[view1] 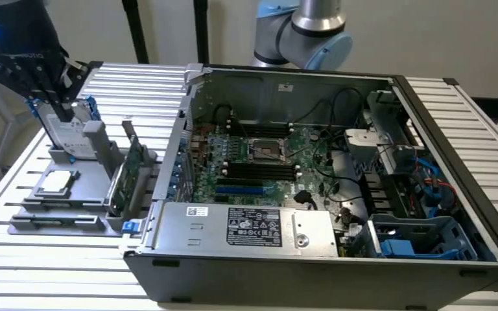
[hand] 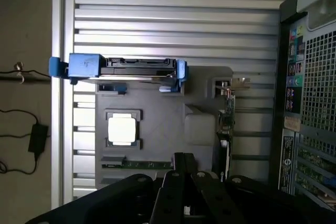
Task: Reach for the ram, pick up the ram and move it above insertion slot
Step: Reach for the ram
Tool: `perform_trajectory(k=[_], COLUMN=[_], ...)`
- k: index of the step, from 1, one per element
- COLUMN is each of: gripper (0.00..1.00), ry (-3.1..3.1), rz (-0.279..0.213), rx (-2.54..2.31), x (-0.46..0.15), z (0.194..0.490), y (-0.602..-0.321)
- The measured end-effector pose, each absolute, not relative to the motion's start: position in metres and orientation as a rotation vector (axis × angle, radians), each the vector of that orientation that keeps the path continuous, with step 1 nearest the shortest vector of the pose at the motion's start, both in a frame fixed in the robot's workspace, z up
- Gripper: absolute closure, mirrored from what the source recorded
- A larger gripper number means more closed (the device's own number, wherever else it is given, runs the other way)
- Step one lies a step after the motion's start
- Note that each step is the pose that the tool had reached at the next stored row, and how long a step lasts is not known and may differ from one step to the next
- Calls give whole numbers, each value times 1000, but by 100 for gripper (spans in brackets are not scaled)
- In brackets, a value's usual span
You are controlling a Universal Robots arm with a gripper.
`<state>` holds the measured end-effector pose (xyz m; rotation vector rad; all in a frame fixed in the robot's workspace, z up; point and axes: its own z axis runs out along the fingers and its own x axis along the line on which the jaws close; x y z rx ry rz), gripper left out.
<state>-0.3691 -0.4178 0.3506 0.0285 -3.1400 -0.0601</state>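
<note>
A table (view1: 59, 272) of ribbed aluminium slats spreads beneath the gripper (view1: 52, 102) and runs far off from it toward the exterior view's right (the slats catch soft, even light, with pale glare along their ridges). Behind the gripper stands a plain off-white wall (view1: 422, 39). Two black poles (view1: 135, 29) rise against it, just beside the gripper on the exterior view's right. Lower than the gripper, past the table's nearest edge, lies a dull grey-brown floor (hand: 26, 24), where thin black cables (hand: 31, 74) trail and a small black power brick (hand: 38, 137) rests.
</note>
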Motion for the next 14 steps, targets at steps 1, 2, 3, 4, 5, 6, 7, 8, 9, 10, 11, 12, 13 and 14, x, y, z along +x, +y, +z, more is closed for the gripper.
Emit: perform_trajectory(k=[1, 2, 3, 4, 5, 6, 7, 8, 9, 10, 11, 12, 13, 14], gripper=[89, 89, 89, 89, 89, 89, 89, 89, 89, 89, 89, 89, 89, 89], ry=[-3140, -3140, -3140, -3140, -3140, -3140, -3140, -3140, -3140, -3140, -3140, -3140, -3140, -3140], rz=[-60, -60, -60, -60, -60, -60, -60, -60, -60, -60, -60, -60, -60, -60], rx=[28, 28, 28, 27, 27, 27, 27, 28, 27, 27, 28, 27, 28, 28], x=[-369, -370, -371, -373, -375, -377, -380, -382, -385, -387, -389, -391, -393, -394], z=[350, 350, 349, 349, 348, 346, 345, 344, 344, 343, 343, 342, 342, 342], y=[-421, -424, -427, -429, -431, -434, -436, -439, -442, -445, -448, -452, -456, -460])
